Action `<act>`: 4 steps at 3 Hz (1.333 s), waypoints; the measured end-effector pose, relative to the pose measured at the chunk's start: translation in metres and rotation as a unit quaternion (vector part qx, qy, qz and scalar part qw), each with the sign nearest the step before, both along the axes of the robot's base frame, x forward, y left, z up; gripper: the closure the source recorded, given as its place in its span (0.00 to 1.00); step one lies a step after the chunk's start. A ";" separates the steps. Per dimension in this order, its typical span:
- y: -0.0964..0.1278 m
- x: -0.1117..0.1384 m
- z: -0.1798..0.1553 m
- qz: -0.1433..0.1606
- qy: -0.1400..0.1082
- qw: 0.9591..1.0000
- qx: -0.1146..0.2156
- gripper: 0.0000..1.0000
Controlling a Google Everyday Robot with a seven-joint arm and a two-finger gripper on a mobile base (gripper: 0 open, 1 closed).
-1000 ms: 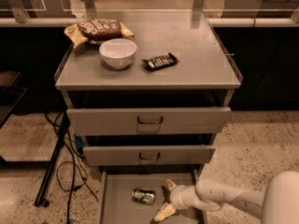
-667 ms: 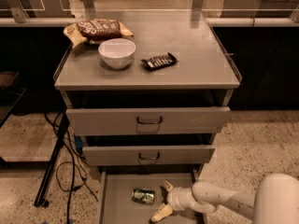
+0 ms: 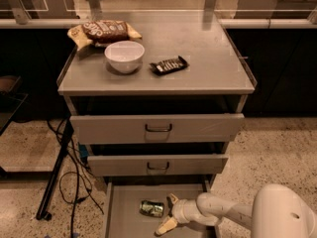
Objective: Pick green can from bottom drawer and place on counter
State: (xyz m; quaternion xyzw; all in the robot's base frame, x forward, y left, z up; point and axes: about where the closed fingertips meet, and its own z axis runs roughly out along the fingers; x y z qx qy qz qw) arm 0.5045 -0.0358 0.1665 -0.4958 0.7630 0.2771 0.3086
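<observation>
The green can (image 3: 151, 208) lies on its side on the floor of the open bottom drawer (image 3: 124, 217), near its middle. My gripper (image 3: 168, 213) is inside the drawer just right of the can, open, with one tan finger (image 3: 173, 200) behind and one in front (image 3: 165, 226). The can's right end sits at the mouth of the fingers, not between them. The white arm (image 3: 223, 213) comes in from the lower right. The grey counter (image 3: 208, 43) is the cabinet's top.
On the counter stand a white bowl (image 3: 124, 56), a black snack bar wrapper (image 3: 169, 65) and a chip bag (image 3: 104, 31). Two upper drawers (image 3: 157, 128) are slightly open. A black stand and cables (image 3: 64, 167) are left of the cabinet.
The gripper has moved left inside the bottom drawer, closer to the can. The can has not moved.
</observation>
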 end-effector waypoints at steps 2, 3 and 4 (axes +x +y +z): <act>0.025 0.023 -0.030 0.009 -0.006 1.000 0.007 0.00; 0.036 0.040 -0.039 0.013 -0.012 1.000 0.009 0.01; 0.036 0.040 -0.039 0.013 -0.012 1.000 0.009 0.23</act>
